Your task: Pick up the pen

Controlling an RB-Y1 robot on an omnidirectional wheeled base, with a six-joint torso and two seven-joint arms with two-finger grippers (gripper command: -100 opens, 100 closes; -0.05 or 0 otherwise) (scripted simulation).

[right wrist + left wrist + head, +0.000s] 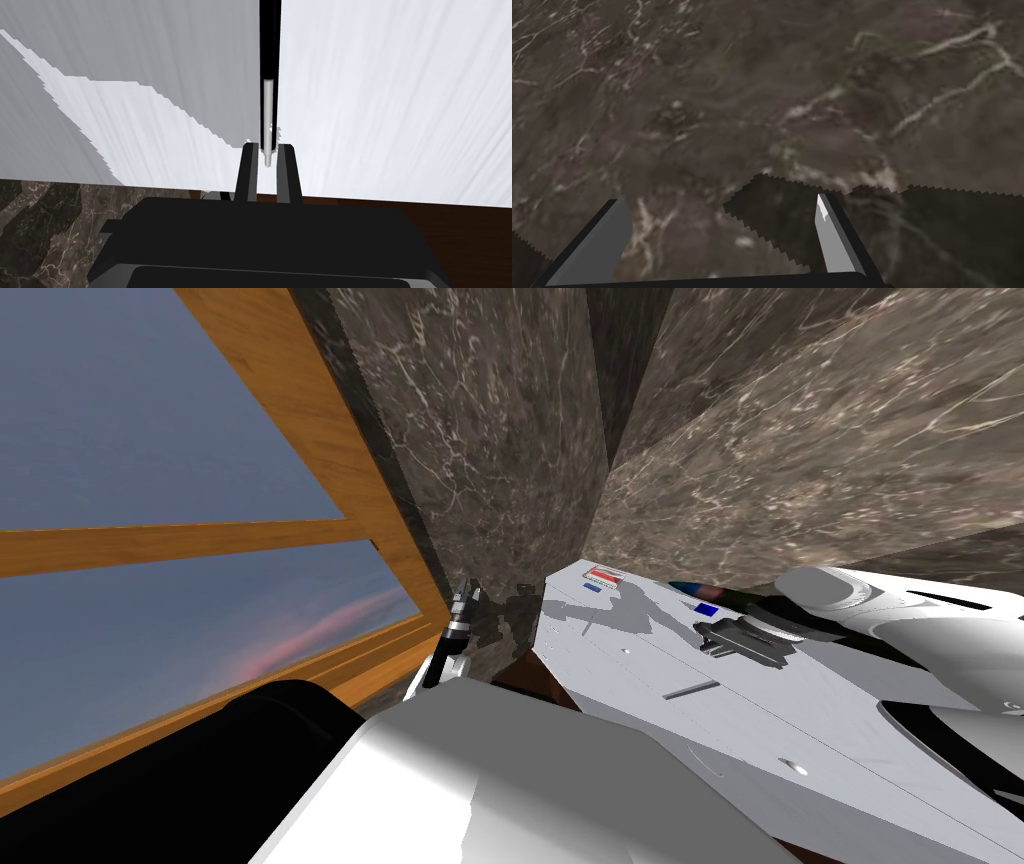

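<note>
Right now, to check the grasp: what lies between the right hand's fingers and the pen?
Nothing. In the right wrist view the right hand has its two fingers tight against the slim black pen with a grey tip, over the white tabletop.

Walls [480,438]: dark brown marbled stone, joined at a corner.
Window [150,418]: framed in orange-brown wood; dusky blue sky with a pink streak is seen.
Desk [640,728]: white top, partly shadowed, placed near the corner.
</note>
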